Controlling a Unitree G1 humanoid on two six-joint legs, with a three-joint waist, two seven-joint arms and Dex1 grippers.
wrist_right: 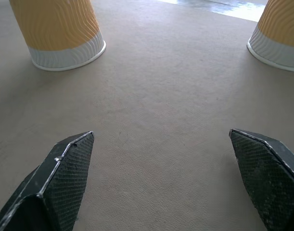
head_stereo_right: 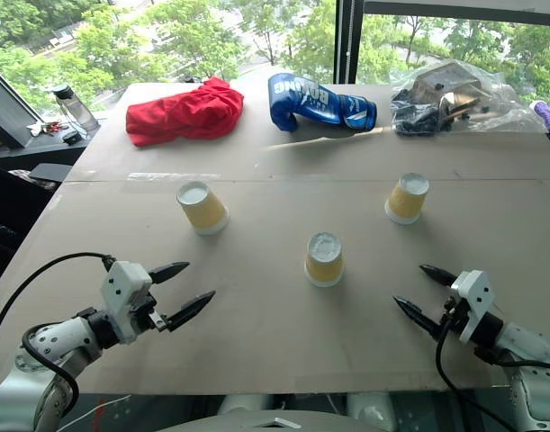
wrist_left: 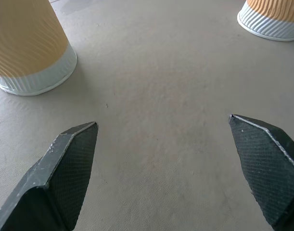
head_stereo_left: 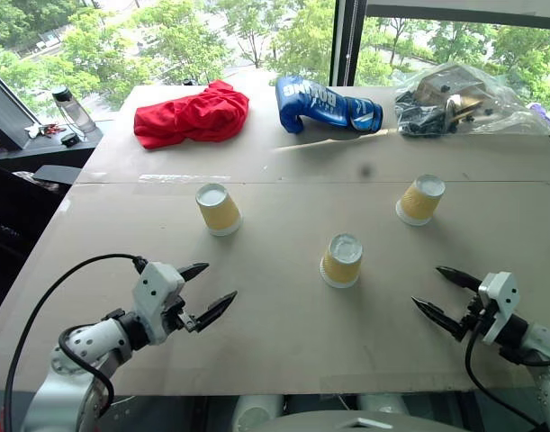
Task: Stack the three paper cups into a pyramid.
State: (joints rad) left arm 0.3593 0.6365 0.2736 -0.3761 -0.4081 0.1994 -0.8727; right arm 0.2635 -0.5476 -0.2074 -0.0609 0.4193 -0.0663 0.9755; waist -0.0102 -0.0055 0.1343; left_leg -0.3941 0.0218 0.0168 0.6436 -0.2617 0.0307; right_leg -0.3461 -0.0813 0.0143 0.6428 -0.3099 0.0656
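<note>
Three paper cups stand upside down and apart on the brown table (head_stereo_left: 284, 342): a left cup (head_stereo_left: 219, 209), a middle cup (head_stereo_left: 342, 260) and a right cup (head_stereo_left: 420, 199). Each has mustard-yellow sides and a white rim. My left gripper (head_stereo_left: 220, 281) hovers open near the front left, short of the left cup and to the left of the middle one. At the front right, my right gripper (head_stereo_left: 428, 286) is open too, with nothing in it. The left wrist view has one cup (wrist_left: 29, 48) and another (wrist_left: 274, 21) beyond the open fingers (wrist_left: 70, 168). Two cups (wrist_right: 60, 33) (wrist_right: 281, 38) likewise stand ahead in the right wrist view.
Along the table's far edge lie a red cloth (head_stereo_left: 192, 115), a blue boxing glove (head_stereo_left: 329, 106) and a clear plastic bag (head_stereo_left: 464, 99) with dark items. A bottle (head_stereo_left: 72, 108) stands on a ledge beyond the left edge. A window is behind.
</note>
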